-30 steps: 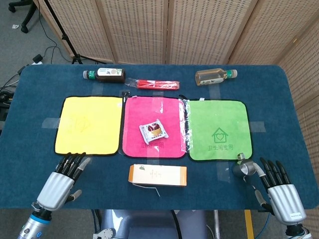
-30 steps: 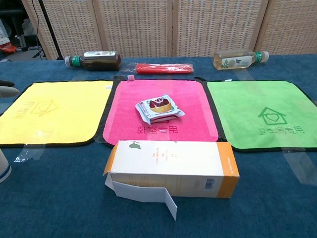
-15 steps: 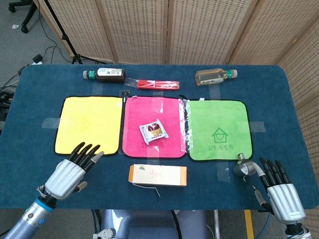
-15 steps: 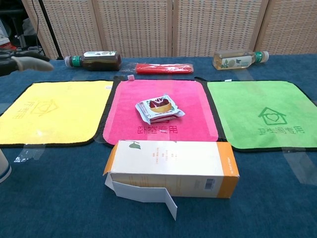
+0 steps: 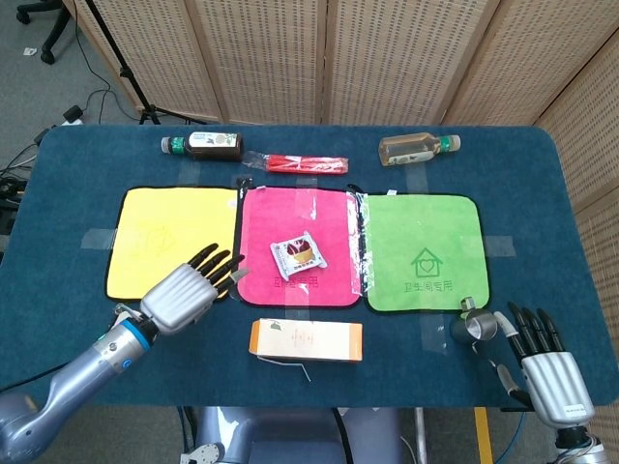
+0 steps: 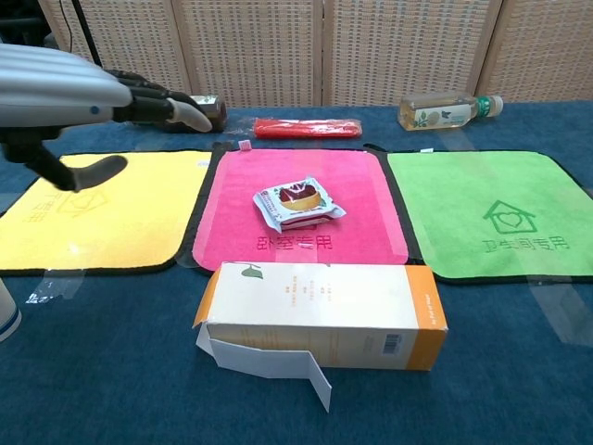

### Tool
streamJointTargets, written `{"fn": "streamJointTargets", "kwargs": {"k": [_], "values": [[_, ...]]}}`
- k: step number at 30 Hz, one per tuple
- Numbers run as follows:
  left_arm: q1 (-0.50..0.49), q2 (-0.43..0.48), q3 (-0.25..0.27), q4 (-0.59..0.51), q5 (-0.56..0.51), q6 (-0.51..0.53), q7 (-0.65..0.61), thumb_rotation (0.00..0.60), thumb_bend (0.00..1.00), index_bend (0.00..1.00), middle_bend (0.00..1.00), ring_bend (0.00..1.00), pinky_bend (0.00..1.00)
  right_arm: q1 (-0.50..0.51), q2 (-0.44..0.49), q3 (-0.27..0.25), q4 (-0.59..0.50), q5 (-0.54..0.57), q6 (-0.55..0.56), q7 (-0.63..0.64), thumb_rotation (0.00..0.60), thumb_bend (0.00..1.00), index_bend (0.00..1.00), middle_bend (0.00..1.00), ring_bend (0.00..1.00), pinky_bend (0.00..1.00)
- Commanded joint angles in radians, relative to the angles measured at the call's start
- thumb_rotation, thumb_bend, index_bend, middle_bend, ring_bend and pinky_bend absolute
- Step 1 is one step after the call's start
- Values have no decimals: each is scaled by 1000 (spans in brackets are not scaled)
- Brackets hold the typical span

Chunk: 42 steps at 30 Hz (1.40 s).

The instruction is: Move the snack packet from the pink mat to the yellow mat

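Observation:
The snack packet (image 5: 299, 254) (image 6: 297, 204), white with a red picture, lies in the middle of the pink mat (image 5: 298, 205) (image 6: 296, 167). The yellow mat (image 5: 164, 237) (image 6: 102, 213) lies bare just left of it. My left hand (image 5: 187, 289) (image 6: 69, 93) hovers over the yellow mat's near right corner, fingers spread and pointing toward the packet, holding nothing. My right hand (image 5: 544, 362) hovers at the table's near right corner, fingers apart and empty; the chest view does not show it.
An orange-and-white carton (image 5: 306, 340) (image 6: 320, 313) lies in front of the pink mat. A green mat (image 5: 424, 253) lies to the right. Two bottles (image 5: 204, 145) (image 5: 416, 148) and a red packet (image 5: 305, 162) line the far edge. A small metal cup (image 5: 470, 325) sits beside my right hand.
My left hand has moved from the near left edge and swung right and forward, over the yellow mat toward the packet. The right hand has hardly moved.

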Motion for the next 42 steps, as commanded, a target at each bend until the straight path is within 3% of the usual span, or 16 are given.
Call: {"fn": "streamJointTargets", "kwargs": {"k": [1,8,22,31,42], "values": [[-154,-108,-31,98,-178,-64,161,600,789,0,0,0,0,5,-1,7,8,19,-12,16,600,440,18,0,0,0],[-358,-303,-11,303,-378,-100,279,600,865,0,0,0,0,18,-2,24,30,82,-56,61,600,440,18,0,0,0],[-578,-557,42,603,-481,-180,280,600,899,0,0,0,0,32,-5,52,72,165,-101,119,600,440,18,0,0,0],[-638,-615,91,672,-501,-191,239,600,899,0,0,0,0,32,1,54,74,174,-102,133,600,440,18,0,0,0],[-648,-606,167,681,-543,-166,206,600,900,0,0,0,0,29,2,49,64,162,-91,122,600,440,18,0,0,0]]}}
